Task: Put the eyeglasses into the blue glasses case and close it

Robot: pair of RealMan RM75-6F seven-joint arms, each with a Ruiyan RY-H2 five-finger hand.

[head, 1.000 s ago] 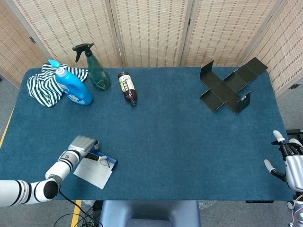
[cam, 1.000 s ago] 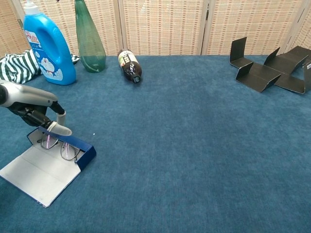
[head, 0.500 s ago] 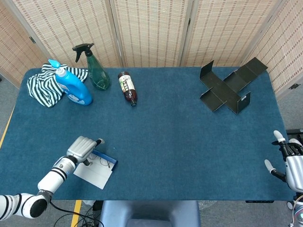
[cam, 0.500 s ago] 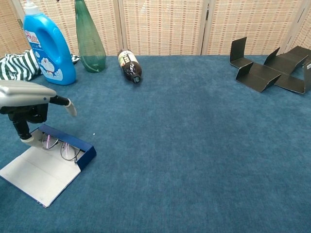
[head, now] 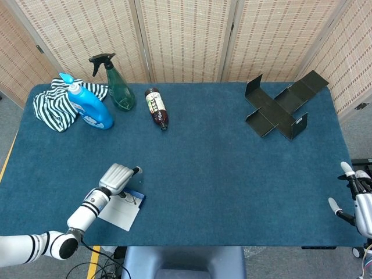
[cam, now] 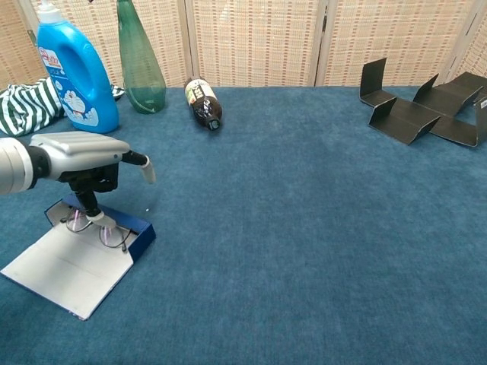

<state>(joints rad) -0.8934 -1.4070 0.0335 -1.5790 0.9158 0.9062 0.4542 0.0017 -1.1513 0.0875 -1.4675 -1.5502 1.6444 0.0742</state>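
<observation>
- Since a second ago my left hand (head: 118,178) has slid toward frame right along the lower left of the table, and now sits over the tray's right half rather than its left end; the case has been nudged slightly right too.
- From the chest view, the left hand (cam: 85,156) hangs flat above the blue glasses case (cam: 114,237), one finger sticking out to the right and another reaching down so its tip touches the eyeglasses (cam: 100,230); it grips nothing, fingers apart.
- That downward finger and the lenses are plain only in the chest view; from the head view the hand covers only part of the tray, and much of the eyeglasses (head: 135,198) and the blue glasses case (head: 137,200) shows.
- My right hand (head: 359,201) shows only in the head view, at the lower right edge off the blue table (head: 221,163), fingers spread and holding nothing.
- Lying inside the open blue tray, directly below the left hand, the eyeglasses have their long axis running from upper left to lower right in the chest view, parallel to the tray's wall.
- Toward the lower left of the chest view, the case's grey lid (cam: 65,268) lies open and flat on the table.
- At the upper left stand a blue detergent bottle (cam: 74,70) and a green spray bottle (cam: 140,65).
</observation>
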